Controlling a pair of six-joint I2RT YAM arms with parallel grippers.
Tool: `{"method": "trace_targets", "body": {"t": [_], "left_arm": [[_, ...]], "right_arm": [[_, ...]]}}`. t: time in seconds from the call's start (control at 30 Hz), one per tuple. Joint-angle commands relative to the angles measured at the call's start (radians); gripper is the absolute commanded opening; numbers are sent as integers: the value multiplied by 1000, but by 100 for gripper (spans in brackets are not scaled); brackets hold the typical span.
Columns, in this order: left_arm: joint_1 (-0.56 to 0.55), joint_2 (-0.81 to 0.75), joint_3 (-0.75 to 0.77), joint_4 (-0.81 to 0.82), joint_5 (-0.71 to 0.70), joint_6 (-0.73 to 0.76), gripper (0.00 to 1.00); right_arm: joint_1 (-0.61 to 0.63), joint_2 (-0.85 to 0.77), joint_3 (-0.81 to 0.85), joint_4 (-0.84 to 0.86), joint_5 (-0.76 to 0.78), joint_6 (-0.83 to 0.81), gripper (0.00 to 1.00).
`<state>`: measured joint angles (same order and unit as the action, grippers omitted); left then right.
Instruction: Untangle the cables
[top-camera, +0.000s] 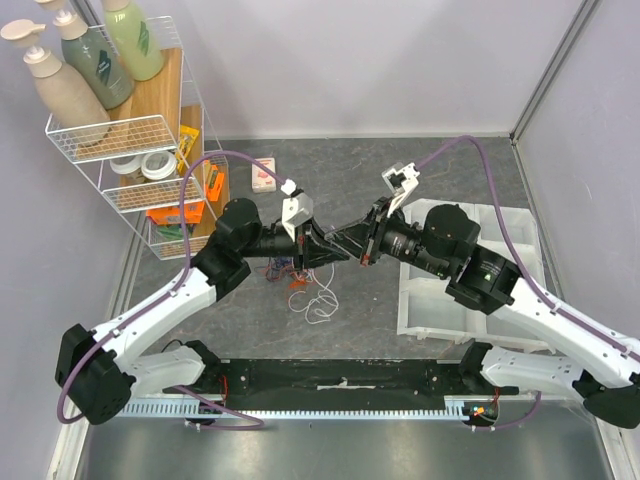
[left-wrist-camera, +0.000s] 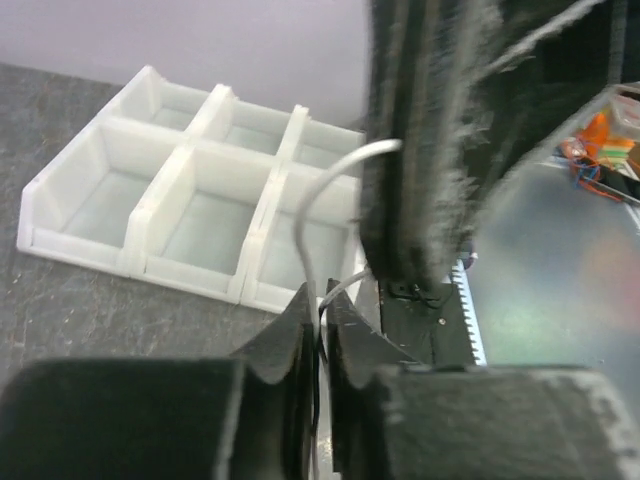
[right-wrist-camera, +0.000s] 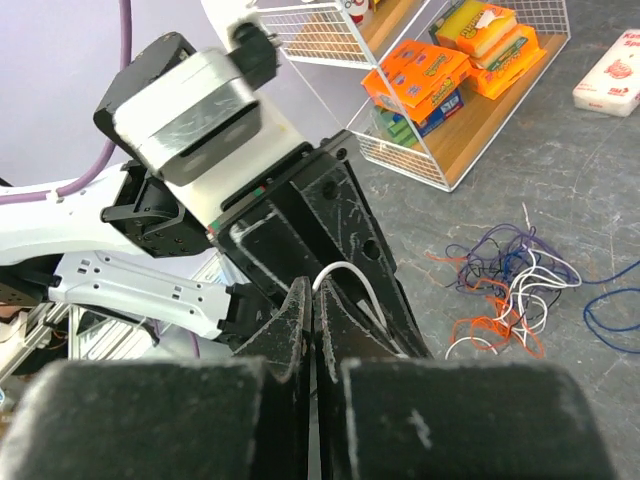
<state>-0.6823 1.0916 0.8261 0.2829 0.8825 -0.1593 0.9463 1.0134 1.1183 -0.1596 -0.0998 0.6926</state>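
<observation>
Status: both arms meet over mid-tabletop (top-camera: 400, 170), tips almost touching.

Left end effector (left-wrist-camera: 320, 315): jaws nearly closed, only a sliver of gap, with the white cable (left-wrist-camera: 305, 215) pinched in it. From there you see that cable arc up and across to the right arm's fingers, which are blurred in the left wrist view.

Right end effector (right-wrist-camera: 313, 300): jaws fully together. The white cable loops out right at its tips, so it reads as a grip on the same cable.

Rest of the cables (right-wrist-camera: 505, 285) lie in a loose tangle on the tabletop, with purple, dark blue, orange-red and white strands mixed. They sit just under the left arm's wrist in the top view, between the wire rack (top-camera: 115, 135) and the white divided bin (left-wrist-camera: 150, 215). You can't tell from these views which strands cross.
</observation>
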Motion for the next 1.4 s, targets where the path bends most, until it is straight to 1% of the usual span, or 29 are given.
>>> {"method": "trace_targets", "body": {"t": [0.0,0.03,0.07,0.13,0.17,0.2,0.23,0.27,0.3,0.33,0.4,0.43,0.57,0.7,0.77,0.8,0.83,0.9,0.93,1.0,1.03,1.17,1.27,1.3,1.37], "left_arm": [[-2,30,59,-76,-79,20,4],[-2,27,56,-74,-85,23,2],[-3,19,51,-70,-89,23,2],[-2,1,42,-56,-102,11,2],[-2,-9,38,-45,-109,-3,2],[-3,-15,33,-34,-119,-19,2],[-3,-18,30,-27,-131,-44,2],[-3,-18,30,-19,-145,-72,2],[-2,-16,30,-11,-148,-92,2],[-3,-12,31,-7,-151,-115,2],[-2,-7,39,-2,-149,-149,2],[-2,-6,42,1,-148,-163,2],[-2,-21,33,21,-158,-192,2],[-2,-35,10,24,-249,-216,2],[-2,-32,10,19,-281,-233,2],[-2,-29,10,13,-296,-238,2],[-2,-27,10,9,-304,-247,2],[-2,-21,10,3,-321,-255,2],[-3,-21,13,-2,-329,-256,2],[-2,-19,16,-17,-344,-256,2],[-5,-18,18,-24,-350,-258,2],[-3,-22,19,-25,-355,-261,2],[-2,-24,19,-30,-366,-264,2],[-2,-25,19,-31,-364,-266,2],[0,-30,21,-31,-359,-269,2]], "right_arm": [[2,-10,-20,77,14,4,0],[2,-12,-18,51,24,-14,2],[3,-21,-12,1,55,-43,11],[2,-68,-41,-96,191,-88,37],[2,-111,-82,-116,251,-99,57],[2,-148,-125,-129,311,-107,67],[2,-189,-179,-126,337,-120,74],[2,-220,-224,-120,333,-143,76],[2,-240,-277,-85,292,-163,77],[2,-257,-325,-37,217,-192,78],[5,-262,-424,70,67,-234,98],[11,-253,-452,109,55,-246,98],[52,-205,-485,216,143,-307,98],[81,-119,-466,319,146,-341,97],[106,-70,-457,348,167,-352,92],[117,-47,-447,350,195,-357,88],[126,-23,-433,348,230,-360,81],[140,13,-414,359,248,-364,70],[150,25,-411,368,259,-364,63],[175,40,-416,400,330,-354,54],[186,45,-422,420,345,-354,52],[213,48,-448,485,388,-343,53],[223,47,-451,485,397,-337,52],[227,44,-453,486,399,-337,50],[227,39,-454,479,402,-329,39]]}}
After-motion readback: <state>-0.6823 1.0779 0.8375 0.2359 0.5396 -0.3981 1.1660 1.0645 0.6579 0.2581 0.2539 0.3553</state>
